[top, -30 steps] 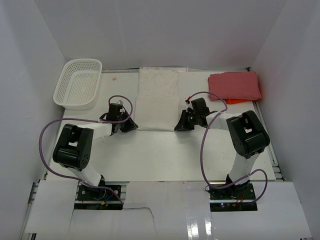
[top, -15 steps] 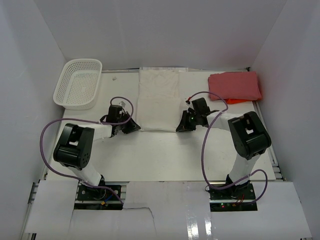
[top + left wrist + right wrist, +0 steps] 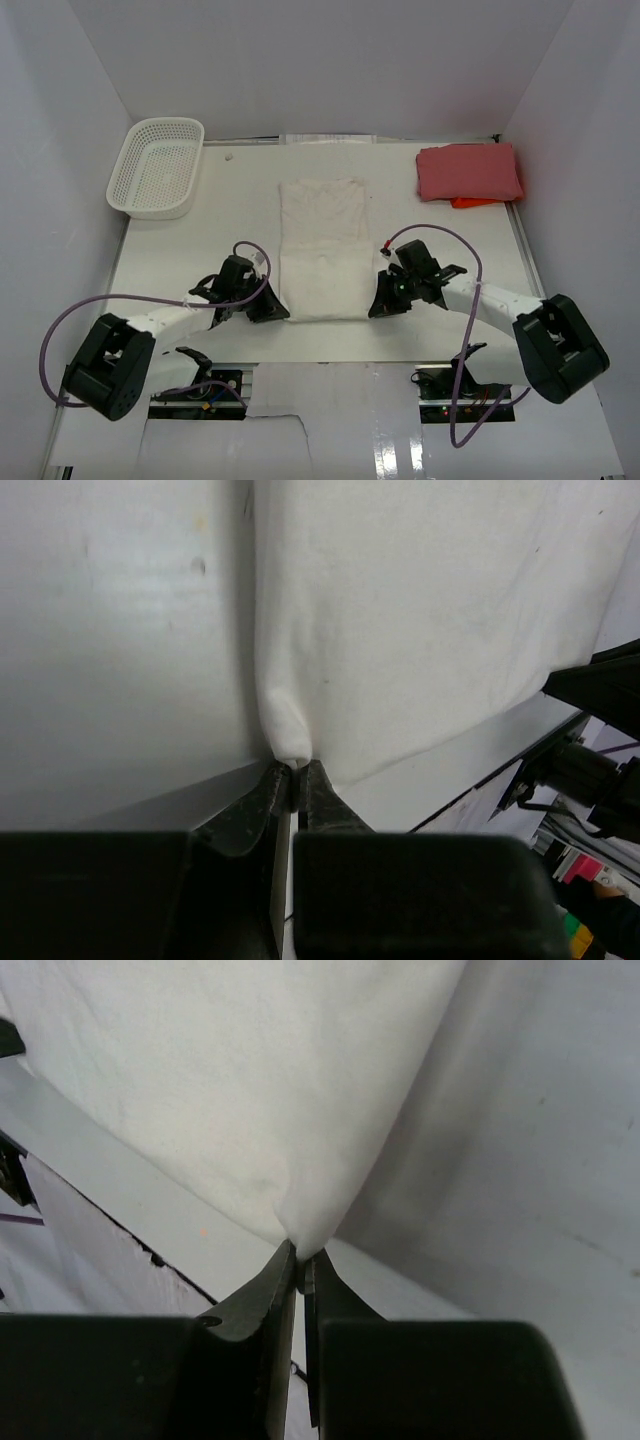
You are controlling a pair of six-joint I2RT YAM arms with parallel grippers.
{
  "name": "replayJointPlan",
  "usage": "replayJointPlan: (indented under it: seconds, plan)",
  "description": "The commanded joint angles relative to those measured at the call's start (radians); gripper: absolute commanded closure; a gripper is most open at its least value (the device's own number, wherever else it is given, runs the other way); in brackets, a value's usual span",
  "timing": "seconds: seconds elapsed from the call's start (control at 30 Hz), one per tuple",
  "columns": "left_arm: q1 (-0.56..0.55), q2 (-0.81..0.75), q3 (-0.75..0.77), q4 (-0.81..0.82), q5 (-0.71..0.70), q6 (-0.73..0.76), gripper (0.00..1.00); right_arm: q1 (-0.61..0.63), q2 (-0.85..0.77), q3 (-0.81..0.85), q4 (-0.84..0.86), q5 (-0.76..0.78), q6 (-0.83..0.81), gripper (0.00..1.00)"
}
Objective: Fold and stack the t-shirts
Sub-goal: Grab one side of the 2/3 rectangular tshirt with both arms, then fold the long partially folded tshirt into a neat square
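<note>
This was a robotics lab test cell. Plain white walls (image 3: 50,150) boxed in a white table (image 3: 180,245) on the left, top and right of the overhead view. A left arm (image 3: 165,322) and a right arm (image 3: 495,299) were bolted along the bottom edge, trailing loose purple cables (image 3: 432,228), with bare wiring and small lit boards (image 3: 445,409) at their bases. A metal rail (image 3: 524,245) ran down the table's right edge. On the table lay a mesh basket (image 3: 152,208) at upper left, a white shirt (image 3: 320,250) in the middle and a red shirt (image 3: 470,172) at upper right.
</note>
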Motion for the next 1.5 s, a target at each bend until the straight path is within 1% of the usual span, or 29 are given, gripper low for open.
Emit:
replayJointPlan:
  seconds: [0.0,0.03,0.17,0.33,0.47,0.6,0.63,0.77,1.0,1.13,1.27,1.37,1.47]
  plan:
    - [-0.035,-0.114,-0.050,-0.199,-0.019,-0.053,1.00,0.023,-0.100,-0.047,-0.089,0.000,0.030,0.92]
    - [-0.038,-0.166,-0.050,-0.219,-0.019,-0.060,1.00,0.037,-0.144,-0.053,-0.100,-0.006,0.035,0.92]
    - [-0.061,-0.265,-0.021,-0.299,-0.010,-0.096,1.00,0.062,-0.240,-0.053,-0.173,-0.021,0.049,0.92]
    - [-0.072,-0.311,0.063,-0.408,0.002,-0.100,1.00,0.074,-0.322,-0.022,-0.253,-0.050,0.049,0.92]
    - [-0.078,-0.341,0.123,-0.465,0.019,-0.107,1.00,0.083,-0.341,0.015,-0.305,-0.058,0.035,0.92]
    - [-0.079,-0.361,0.187,-0.517,-0.005,-0.107,1.00,0.083,-0.366,0.088,-0.362,-0.043,0.018,0.92]
    - [-0.079,-0.360,0.231,-0.537,-0.018,-0.101,1.00,0.083,-0.367,0.126,-0.393,-0.034,0.012,0.92]
    - [-0.079,-0.354,0.322,-0.595,-0.061,-0.092,1.00,0.083,-0.358,0.211,-0.437,-0.006,-0.011,0.92]
    - [-0.078,-0.320,0.443,-0.624,-0.133,-0.083,1.00,0.083,-0.317,0.327,-0.444,0.046,-0.033,0.92]
    - [-0.078,-0.263,0.522,-0.626,-0.183,-0.063,1.00,0.080,-0.266,0.377,-0.436,0.078,-0.059,0.92]
    - [-0.072,-0.199,0.549,-0.596,-0.225,-0.055,1.00,0.062,-0.206,0.427,-0.431,0.092,-0.088,0.92]
    - [-0.033,-0.170,0.536,-0.536,-0.193,-0.055,1.00,0.030,-0.148,0.462,-0.421,0.082,-0.114,0.92]
    - [-0.007,-0.131,0.558,-0.503,-0.191,-0.050,1.00,-0.007,-0.122,0.484,-0.394,0.065,-0.128,0.92]
